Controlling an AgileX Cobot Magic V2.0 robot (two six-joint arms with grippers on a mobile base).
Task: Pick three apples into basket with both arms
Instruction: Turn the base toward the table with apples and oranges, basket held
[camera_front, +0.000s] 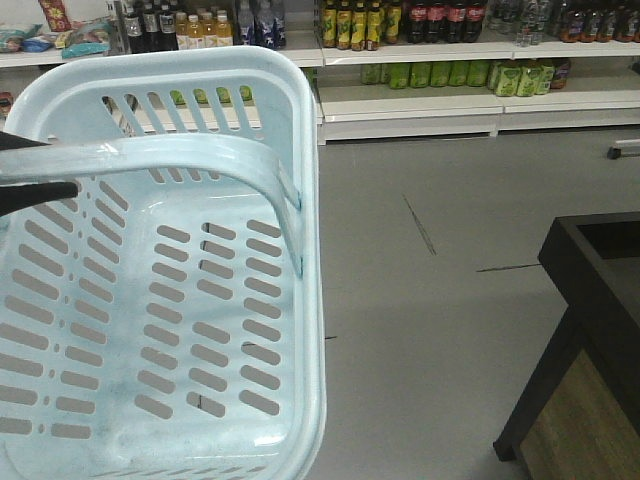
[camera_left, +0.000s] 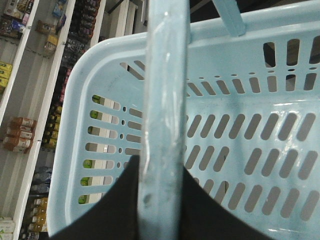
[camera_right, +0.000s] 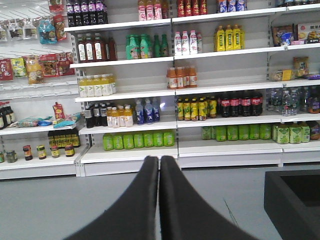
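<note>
1. The left gripper (camera_left: 161, 170) pinches the swing handle (camera_left: 165, 75) of the pale blue slotted plastic basket (camera_front: 305, 250), with a black finger on either side, low in the left wrist view.
2. The right gripper (camera_right: 159, 161) is pressed together on nothing, at the bottom centre of its view.
3. The basket fills the left of the front view and is empty; no dark red apples show anywhere.
4. Risk: hung from one pinch on smooth plastic, the basket may swing or slip when fruit drops in, or clip the black tabletop (camera_front: 600, 290) at lower right.

Glossy pale blue plastic basket (camera_front: 308, 200), matt black right end effector (camera_right: 159, 162), wood-grain counter side (camera_front: 590, 430), smooth grey floor (camera_front: 430, 300)
</note>
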